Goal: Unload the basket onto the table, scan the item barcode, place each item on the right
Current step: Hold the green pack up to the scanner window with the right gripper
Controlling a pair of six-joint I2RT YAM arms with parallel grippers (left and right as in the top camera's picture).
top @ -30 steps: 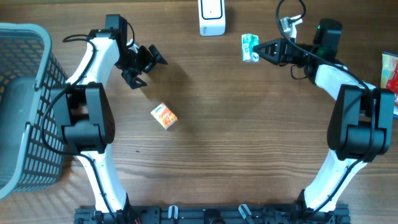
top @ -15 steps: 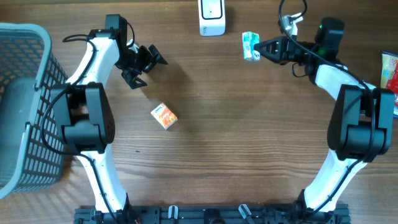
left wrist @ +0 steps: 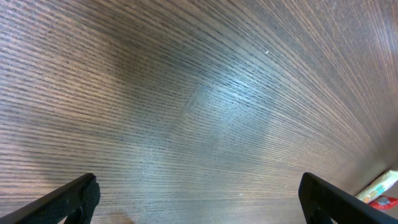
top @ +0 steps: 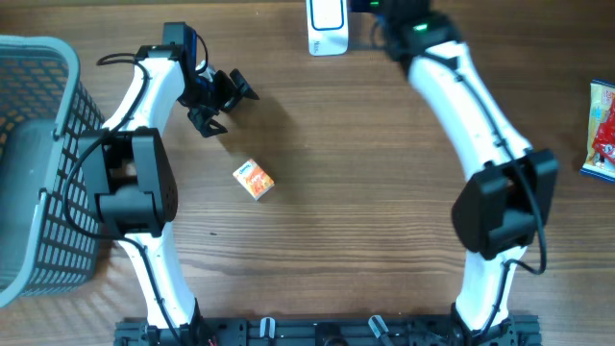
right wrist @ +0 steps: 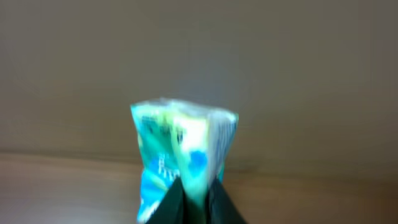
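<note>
The right pincer (right wrist: pixel 194 198) is clenched on the lower edge of a teal packet (right wrist: pixel 183 149). In the wrist view the packet stands upright and blurred against a plain background. Overhead, the right arm stretches to the far edge of the worktop (top: pixel 365 211), its tip just beside the white scanner (top: pixel 327 27); the packet cannot be made out in that view. The left pincer (top: pixel 224 102) hangs released over bare wood, its fingers spread wide. A small orange box (top: pixel 254 179) lies on the worktop, apart from it. A grey basket (top: pixel 38 44) stands at the left edge and a red packet (top: pixel 601 130) lies at the right.
</note>
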